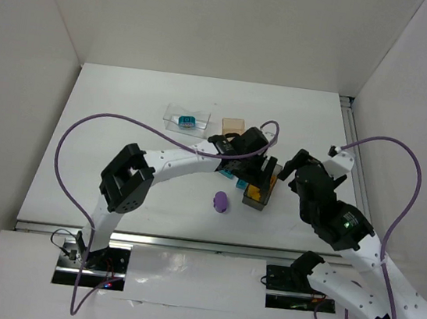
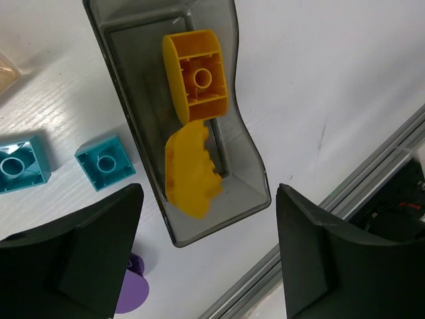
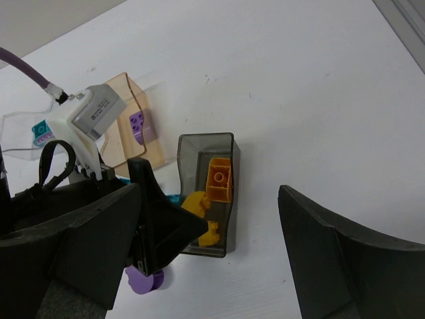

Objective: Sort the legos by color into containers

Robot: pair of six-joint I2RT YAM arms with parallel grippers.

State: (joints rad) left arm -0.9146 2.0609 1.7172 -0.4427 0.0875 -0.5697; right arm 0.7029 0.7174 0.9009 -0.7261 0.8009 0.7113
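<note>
The white desk (image 1: 125,116) is enclosed by plain white walls. At the left of the row stands the clear bin (image 1: 174,113), with one teal brick (image 1: 188,121) inside. At 3 o'clock from it stands the orange-tan bin (image 1: 234,124); the right wrist view shows a purple brick (image 3: 138,126) in it.

The left gripper (image 1: 250,168) hangs over the dark grey bin (image 2: 226,212), jaws released, spread wide and empty. In the left wrist view, the bin's near end lies between the two fingers (image 2: 73,266), touching neither. Inside are an orange-yellow brick (image 2: 196,76), hollow side toward the camera, at the far end, and a curved orange-yellow piece (image 2: 191,174) nearer the jaws.

A loose teal brick (image 2: 105,161) and a second loose teal brick (image 2: 20,166) lie on the desk at 9 o'clock from the bin. The purple oval piece (image 1: 221,201) lies at 8 o'clock from it.

The right gripper (image 1: 299,164) sits at 2 o'clock from the dark bin, jaws released and empty, apart from the bin.
</note>
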